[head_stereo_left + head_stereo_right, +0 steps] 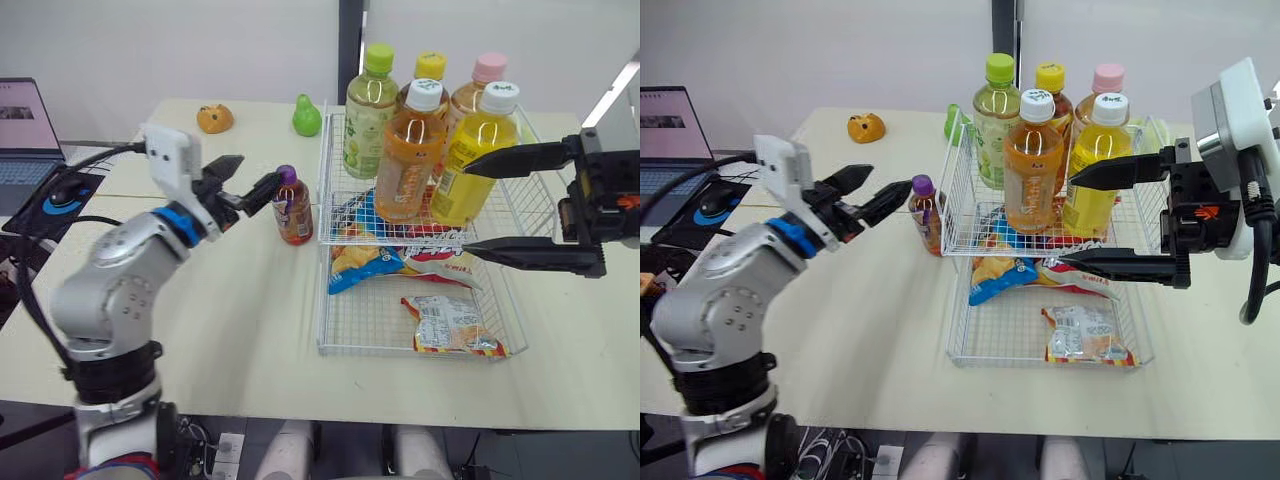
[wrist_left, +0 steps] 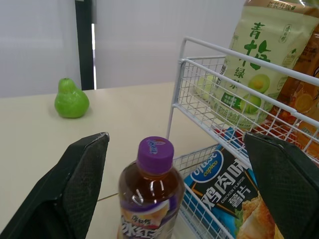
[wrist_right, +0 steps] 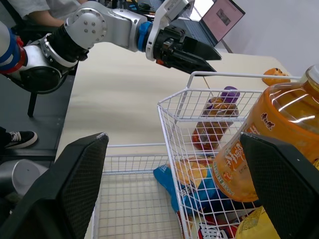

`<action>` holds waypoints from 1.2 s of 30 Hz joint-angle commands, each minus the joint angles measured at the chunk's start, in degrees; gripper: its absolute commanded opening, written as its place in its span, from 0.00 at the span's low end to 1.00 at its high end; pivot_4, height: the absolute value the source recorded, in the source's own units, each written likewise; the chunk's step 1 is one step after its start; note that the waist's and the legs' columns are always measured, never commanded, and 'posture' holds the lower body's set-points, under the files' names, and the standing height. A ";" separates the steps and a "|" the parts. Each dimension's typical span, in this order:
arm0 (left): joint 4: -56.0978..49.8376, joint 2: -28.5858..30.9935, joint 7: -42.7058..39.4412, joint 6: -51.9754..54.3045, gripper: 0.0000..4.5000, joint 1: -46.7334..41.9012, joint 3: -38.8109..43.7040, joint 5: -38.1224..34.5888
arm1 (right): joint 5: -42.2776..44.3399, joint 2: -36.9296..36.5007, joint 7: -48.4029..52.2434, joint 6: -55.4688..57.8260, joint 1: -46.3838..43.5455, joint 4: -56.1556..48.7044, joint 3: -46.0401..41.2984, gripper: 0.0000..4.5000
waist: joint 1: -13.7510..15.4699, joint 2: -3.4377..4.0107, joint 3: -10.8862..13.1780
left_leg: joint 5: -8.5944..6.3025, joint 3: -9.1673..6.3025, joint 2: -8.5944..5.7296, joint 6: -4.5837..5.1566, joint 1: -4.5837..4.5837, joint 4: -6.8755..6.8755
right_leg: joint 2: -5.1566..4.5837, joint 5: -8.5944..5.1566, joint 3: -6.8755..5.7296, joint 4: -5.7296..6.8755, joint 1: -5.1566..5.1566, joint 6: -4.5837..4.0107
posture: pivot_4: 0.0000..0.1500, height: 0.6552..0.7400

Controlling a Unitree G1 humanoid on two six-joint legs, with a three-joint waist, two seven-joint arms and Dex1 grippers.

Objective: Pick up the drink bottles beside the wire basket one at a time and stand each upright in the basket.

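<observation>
A small bottle with a purple cap stands upright on the table, right beside the left wall of the white wire basket. My left gripper is open at cap height; in the left wrist view the purple-capped bottle sits between and just beyond its two fingers, with no contact visible. Inside the basket several tall bottles stand upright, among them a green-capped one, an orange one and a yellow one. My right gripper is open above the basket, beside the yellow bottle, holding nothing.
Snack bags lie on the basket floor. A green pear toy and an orange toy sit at the table's far side. A laptop and a mouse are off to the left.
</observation>
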 commanded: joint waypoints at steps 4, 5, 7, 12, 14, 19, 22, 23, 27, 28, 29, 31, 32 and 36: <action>2.87 -5.38 10.02 -4.99 0.99 -2.75 -5.05 7.82 | 0.21 -0.19 -0.14 0.02 -1.54 -0.01 -1.37 1.00 | 0.12 -0.01 -0.01 | 0.00 -0.01 0.00 0.00 0.01 0.00 | 0.03 0.00 -0.01 0.00 0.02 -0.01 | 1.00 1.00; 3.70 -5.94 10.83 -5.73 0.99 -3.04 -6.08 9.14 | 0.04 -0.25 -0.12 -0.04 -1.29 -0.06 -1.50 1.00 | 0.15 -0.01 -0.01 | 0.00 0.00 -0.01 0.00 0.01 0.01 | 0.02 0.00 -0.01 -0.01 0.03 0.00 | 1.00 1.00; 5.08 -7.24 11.96 -6.39 0.99 -3.75 -6.69 10.01 | -0.02 -0.28 -0.17 -0.03 -1.02 -0.17 -1.69 1.00 | 0.16 -0.01 -0.01 | 0.00 0.00 -0.03 0.00 0.00 0.01 | 0.02 0.00 -0.01 -0.01 0.03 0.00 | 1.00 1.00; 11.35 -9.68 13.52 -9.05 0.99 -7.41 -8.27 12.55 | 0.52 -0.06 -0.74 0.36 -0.74 -0.43 -2.17 1.00 | 0.14 -0.01 -0.01 | 0.00 0.00 -0.02 0.00 0.00 0.00 | 0.02 0.00 -0.02 -0.01 0.02 0.00 | 1.00 1.00; 13.55 -10.49 13.90 -10.11 0.99 -8.66 -8.64 13.25 | 0.44 -0.07 -0.79 0.40 -0.60 -0.47 -2.27 1.00 | 0.10 -0.01 -0.01 | 0.00 0.00 -0.02 0.00 0.00 0.00 | 0.02 0.00 -0.02 -0.01 0.03 0.00 | 1.00 1.00; 16.97 -13.40 16.06 -11.12 0.99 -10.38 -8.10 13.89 | 0.40 0.15 -1.08 0.52 -0.93 -0.39 -2.00 1.00 | 0.12 -0.01 -0.01 | 0.00 0.00 -0.03 0.00 0.00 0.00 | 0.02 0.00 -0.02 -0.02 0.02 0.00 | 1.00 1.00; 17.96 -13.87 16.76 -11.78 0.86 -11.08 -8.69 15.28 | 0.43 0.26 -1.32 0.64 -1.05 -0.43 -1.92 1.00 | 0.11 -0.02 0.00 | 0.01 -0.02 -0.03 0.00 0.00 0.01 | 0.02 0.00 -0.04 -0.01 0.03 0.00 | 1.00 1.00; 17.87 -13.67 16.70 -12.18 0.79 -11.02 -9.21 15.94 | 0.42 0.28 -1.38 0.67 -1.06 -0.44 -1.93 1.00 | 0.07 -0.02 0.00 | 0.00 -0.01 -0.03 0.00 0.00 0.01 | 0.02 0.00 -0.03 -0.01 0.03 0.01 | 1.00 1.00; 15.92 -14.01 16.81 -11.61 0.50 -9.85 -10.14 16.33 | 0.44 0.31 -1.58 0.67 -0.97 -0.45 -2.04 1.00 | 0.09 -0.02 -0.01 | 0.00 -0.01 -0.03 0.00 0.00 0.00 | 0.02 0.00 -0.02 -0.01 0.02 0.01 | 1.00 1.00; 15.36 -14.05 17.02 -11.51 0.42 -9.41 -10.30 16.53 | 0.39 0.34 -1.60 0.61 -0.89 -0.44 -2.10 1.00 | 0.10 -0.02 0.00 | 0.00 -0.01 -0.04 0.00 0.00 0.01 | 0.02 0.00 -0.03 -0.01 0.02 0.01 | 1.00 1.00; 14.82 -14.06 17.23 -11.48 0.36 -9.00 -10.45 16.85 | 0.36 0.35 -1.58 0.57 -0.82 -0.43 -2.16 1.00 | 0.11 -0.02 -0.01 | 0.00 -0.01 -0.04 -0.01 0.00 0.01 | 0.02 0.00 -0.03 -0.01 0.02 0.01 | 1.00 1.00; 13.90 -14.13 17.45 -11.34 0.31 -8.32 -10.57 17.28 | 0.26 0.44 -1.57 0.48 -0.75 -0.36 -2.18 1.00 | 0.12 -0.02 0.00 | 0.00 -0.02 -0.04 -0.01 0.00 0.01 | 0.02 0.00 -0.03 -0.01 0.02 0.00 | 1.00 1.00; 13.44 -13.99 17.36 -11.48 0.31 -7.98 -10.79 17.61 | 0.18 0.49 -1.57 0.43 -0.74 -0.30 -2.14 1.00 | 0.11 -0.02 -0.01 | 0.00 -0.02 -0.04 0.00 0.00 0.01 | 0.02 0.00 -0.03 -0.01 0.02 0.01 | 1.00 1.00; 12.12 -14.06 17.49 -11.17 0.31 -7.05 -10.85 17.99 | -0.39 0.79 -1.47 -0.03 -0.30 -0.24 -2.25 1.00 | 0.10 -0.02 -0.01 | 0.00 -0.01 -0.03 0.00 0.00 0.00 | 0.02 0.00 -0.02 -0.01 0.02 0.01 | 1.00 1.00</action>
